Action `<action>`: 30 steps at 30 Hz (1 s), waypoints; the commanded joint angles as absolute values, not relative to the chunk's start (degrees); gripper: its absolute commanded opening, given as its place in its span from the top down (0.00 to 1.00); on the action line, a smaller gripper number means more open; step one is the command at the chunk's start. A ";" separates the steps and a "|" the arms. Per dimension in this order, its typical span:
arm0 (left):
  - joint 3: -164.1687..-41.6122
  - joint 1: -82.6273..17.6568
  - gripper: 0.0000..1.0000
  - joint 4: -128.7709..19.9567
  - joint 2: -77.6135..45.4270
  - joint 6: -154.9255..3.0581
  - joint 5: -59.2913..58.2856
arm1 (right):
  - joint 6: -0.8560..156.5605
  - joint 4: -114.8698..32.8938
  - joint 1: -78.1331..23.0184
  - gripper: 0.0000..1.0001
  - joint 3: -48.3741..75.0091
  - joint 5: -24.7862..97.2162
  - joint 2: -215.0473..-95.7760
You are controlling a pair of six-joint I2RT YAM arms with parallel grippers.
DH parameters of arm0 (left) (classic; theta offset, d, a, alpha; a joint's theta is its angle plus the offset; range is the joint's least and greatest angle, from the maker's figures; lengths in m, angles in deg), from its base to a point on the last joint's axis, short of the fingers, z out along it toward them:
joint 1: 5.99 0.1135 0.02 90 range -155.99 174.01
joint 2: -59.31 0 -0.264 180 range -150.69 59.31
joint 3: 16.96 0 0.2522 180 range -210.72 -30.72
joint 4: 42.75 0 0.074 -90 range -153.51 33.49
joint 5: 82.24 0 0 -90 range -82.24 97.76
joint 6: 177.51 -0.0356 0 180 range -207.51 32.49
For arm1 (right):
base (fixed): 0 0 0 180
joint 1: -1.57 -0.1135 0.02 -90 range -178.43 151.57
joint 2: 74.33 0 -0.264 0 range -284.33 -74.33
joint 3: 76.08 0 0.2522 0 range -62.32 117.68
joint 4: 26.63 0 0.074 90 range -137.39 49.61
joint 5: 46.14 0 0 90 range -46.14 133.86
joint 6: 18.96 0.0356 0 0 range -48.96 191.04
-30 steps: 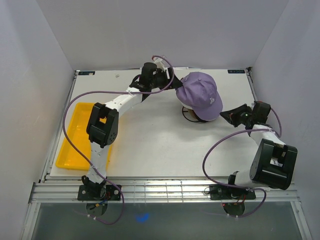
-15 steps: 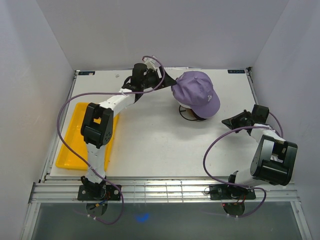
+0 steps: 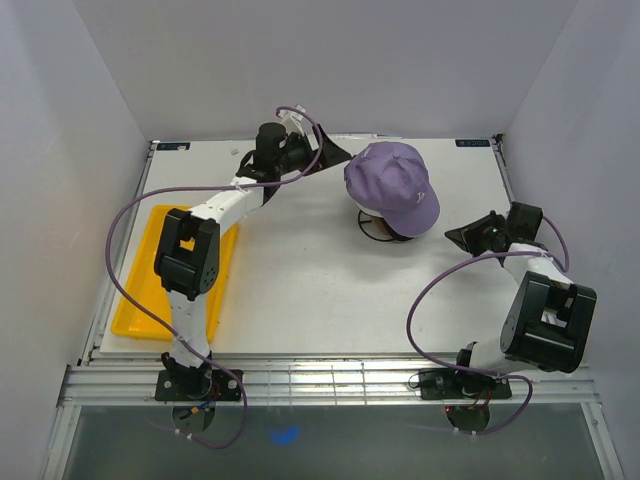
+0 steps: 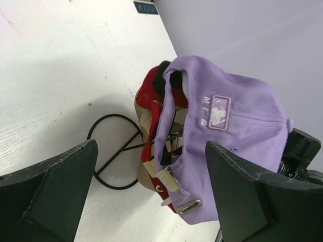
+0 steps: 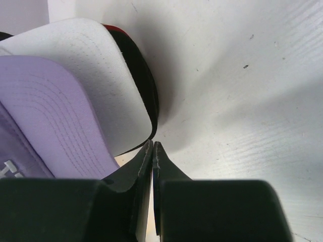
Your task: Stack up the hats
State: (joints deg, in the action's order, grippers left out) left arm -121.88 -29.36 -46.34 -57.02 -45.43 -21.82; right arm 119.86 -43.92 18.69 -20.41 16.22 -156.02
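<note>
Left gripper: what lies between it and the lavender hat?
Nothing but bare table: in the top external view a small gap separates the open left gripper from the lavender hat.

Lav. cap point(image 3: 395, 185), ylw tray point(image 3: 135, 292)

Stacked hats point(image 3: 395, 190) on a wire stand point(image 4: 113, 151) block the table's point(image 3: 320, 290) far-right part, with the left pincer point(image 3: 333, 152), jaws apart, and right pincer point(image 5: 153, 146), jaws together, close on either side. A yellow tray point(image 3: 140, 290) lines the left edge; bare table lies between tray and stack.
</note>
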 commanded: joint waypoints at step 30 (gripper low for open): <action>-119.23 -34.28 0.70 -45.52 -49.32 -43.39 -17.12 | 114.01 -51.64 7.03 0.86 12.03 16.52 -161.07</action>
